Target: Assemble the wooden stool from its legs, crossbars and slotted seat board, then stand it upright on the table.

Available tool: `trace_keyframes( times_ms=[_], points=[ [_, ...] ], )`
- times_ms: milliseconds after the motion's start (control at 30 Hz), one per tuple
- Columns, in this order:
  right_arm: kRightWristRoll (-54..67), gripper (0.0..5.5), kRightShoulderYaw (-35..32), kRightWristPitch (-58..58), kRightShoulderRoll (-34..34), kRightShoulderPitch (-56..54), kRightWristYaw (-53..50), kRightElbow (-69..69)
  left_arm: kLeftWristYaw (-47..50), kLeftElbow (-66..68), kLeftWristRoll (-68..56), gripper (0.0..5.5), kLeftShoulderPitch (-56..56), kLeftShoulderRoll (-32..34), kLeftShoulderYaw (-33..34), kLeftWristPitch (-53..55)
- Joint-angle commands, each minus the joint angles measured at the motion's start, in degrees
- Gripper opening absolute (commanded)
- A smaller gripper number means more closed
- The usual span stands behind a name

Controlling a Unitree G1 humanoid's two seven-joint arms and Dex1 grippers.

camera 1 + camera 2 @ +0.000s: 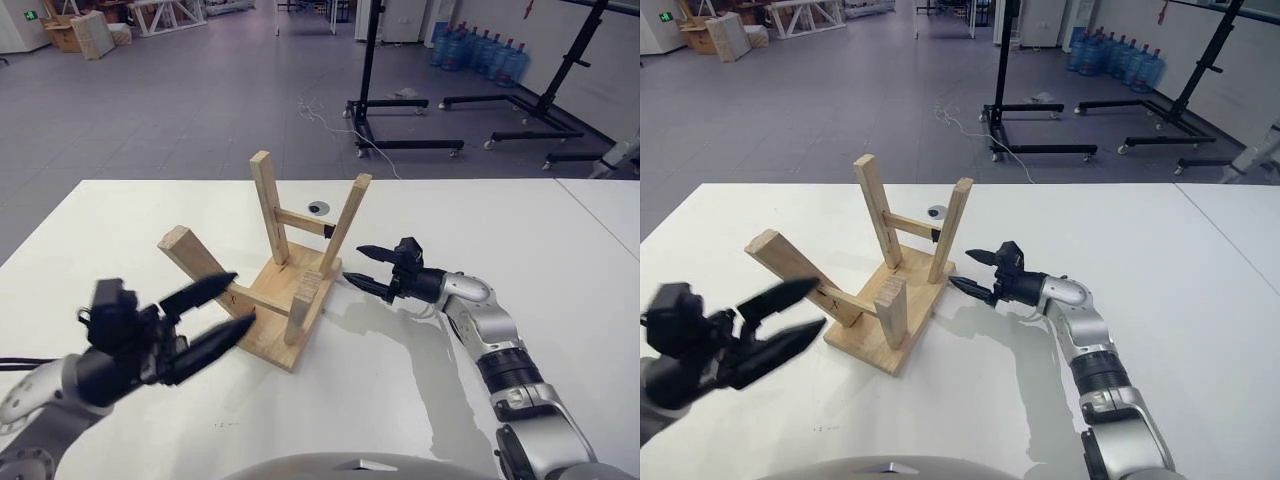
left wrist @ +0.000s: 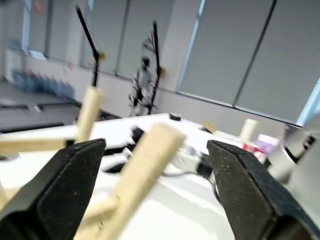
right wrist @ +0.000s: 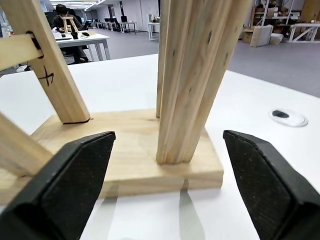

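The wooden stool [image 1: 285, 290] lies upside down on the white table [image 1: 560, 260], its seat board [image 1: 276, 338] flat and its legs pointing up and outward, joined by crossbars [image 1: 300, 221]. My left gripper [image 1: 228, 303] is open at the stool's near left side, both fingers on the near side of the slanted left leg [image 1: 190, 257]. My right gripper [image 1: 361, 269] is open just right of the seat board, fingertips close to its edge, nothing held. In the right wrist view the seat board [image 3: 130, 165] and a leg [image 3: 192, 80] stand between the two fingers [image 3: 62, 190].
A small round cable port [image 1: 318, 208] sits in the table behind the stool. A second table [image 1: 612, 205] adjoins at the far right. Black metal stands [image 1: 400, 110] and water bottles [image 1: 475, 48] are on the floor beyond.
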Motion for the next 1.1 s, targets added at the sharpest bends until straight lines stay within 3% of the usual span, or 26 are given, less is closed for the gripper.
trace_keyframes(
  times_ms=[33,567,700,1100],
  points=[
    [-3.03,4.00,0.13,-4.07,1.16,-2.67,-0.80,5.32,0.43,4.44,11.04,3.70,-3.22,1.97,-11.63,1.34],
    [-4.05,4.00,-1.58,-8.50,9.10,-17.49,8.71,30.51,-2.44,13.07,22.10,3.70,-4.70,0.79,-18.38,-3.33],
    [-4.78,4.00,1.80,-6.25,9.47,-12.45,14.98,23.56,-3.89,15.48,20.14,3.70,-3.27,-0.53,-17.30,-4.15],
    [-2.43,4.00,6.17,4.58,3.78,3.93,17.47,-5.67,-3.54,26.56,28.79,3.70,1.81,-0.77,-11.63,-10.97]
  ],
)
